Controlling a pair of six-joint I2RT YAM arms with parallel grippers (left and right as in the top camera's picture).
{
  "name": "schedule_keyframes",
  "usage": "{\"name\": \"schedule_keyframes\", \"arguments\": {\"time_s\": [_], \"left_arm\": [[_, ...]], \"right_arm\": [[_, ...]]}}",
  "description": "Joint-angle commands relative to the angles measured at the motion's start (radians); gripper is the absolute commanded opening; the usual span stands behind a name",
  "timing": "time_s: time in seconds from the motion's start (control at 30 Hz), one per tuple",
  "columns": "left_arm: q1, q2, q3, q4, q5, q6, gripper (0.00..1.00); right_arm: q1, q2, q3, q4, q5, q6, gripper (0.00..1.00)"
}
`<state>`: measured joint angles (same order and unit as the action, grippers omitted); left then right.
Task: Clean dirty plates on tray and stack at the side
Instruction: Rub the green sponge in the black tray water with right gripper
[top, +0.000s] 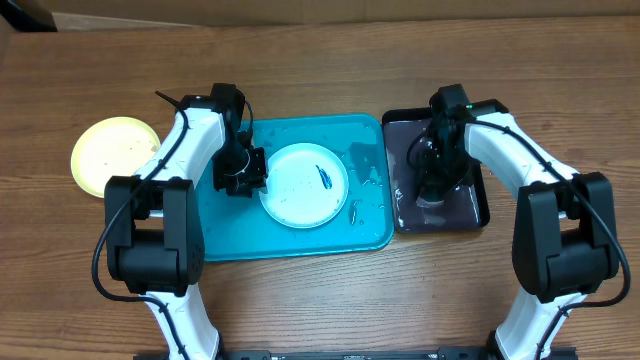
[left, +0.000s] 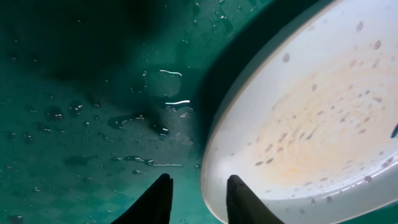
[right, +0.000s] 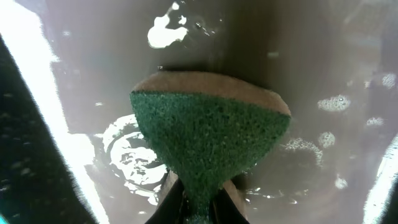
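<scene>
The white plate (top: 303, 185), smeared blue, lies in the middle of the teal tray (top: 365, 235); a yellow plate (top: 113, 155) sits on the table (top: 320, 310) left of that tray. The left claw (left: 199, 178), part open, straddles the white plate's left rim. The right claw (right: 200, 190), over the black tray (top: 475, 210) just right of the teal one, pinches a green sponge (right: 211, 143) tight.

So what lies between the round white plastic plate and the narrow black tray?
Only the teal plastic tray's wet floor and rim, seen in the overhead view.
</scene>
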<state>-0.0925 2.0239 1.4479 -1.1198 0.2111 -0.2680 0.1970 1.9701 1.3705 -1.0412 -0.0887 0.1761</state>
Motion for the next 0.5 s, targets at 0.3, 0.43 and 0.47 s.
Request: {"name": "schedule_keyframes", "arguments": {"time_s": [0.3,0.43,0.47], "left_arm": [[-0.026,-0.008,-0.006,0.023,-0.032,-0.010,0.24],[-0.031,-0.008,-0.006,0.028,-0.036,-0.010,0.19],[-0.032,-0.008,-0.006,0.028,-0.039,-0.010,0.19]], "right_arm": [[0.000,-0.019,0.056,-0.005,0.006,0.000,0.08],[0.000,-0.020,0.056,-0.005,0.006,0.000,0.08],[0.000,-0.019,0.056,-0.005,0.006,0.000,0.08]]}}
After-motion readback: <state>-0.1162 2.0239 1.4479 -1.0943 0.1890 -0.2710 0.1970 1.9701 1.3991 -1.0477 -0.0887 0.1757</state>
